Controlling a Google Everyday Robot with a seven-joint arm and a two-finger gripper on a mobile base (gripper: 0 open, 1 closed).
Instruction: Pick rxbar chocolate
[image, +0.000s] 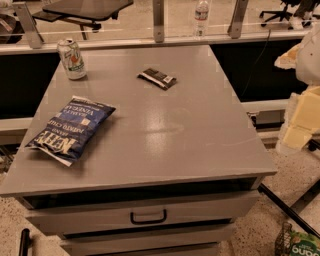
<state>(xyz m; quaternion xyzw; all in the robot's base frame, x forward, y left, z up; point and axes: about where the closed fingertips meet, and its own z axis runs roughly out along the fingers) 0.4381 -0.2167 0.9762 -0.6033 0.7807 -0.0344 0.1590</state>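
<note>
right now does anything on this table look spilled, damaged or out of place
Nothing stands out. The can stands upright, the chip bag and the rxbar chocolate lie flat on the table, nothing spilled. The gripper is off the table's right side.

Office: gray drawer cabinet (175, 135), desk (85, 7), swivel chair (276, 14) behind

The grey counter (200, 150) carries a blue chip bag (70, 131) lying flat near its left edge, toward the front left corner (its white lettering reads upside down from here). A green-and-white drink can (71, 59) stands upright at the far left corner, well apart from the bag. Beyond the far edge a clear water bottle (201, 17) stands behind the rail, and below the front edge a drawer (90, 220) shows a dark handle (148, 217).
</note>
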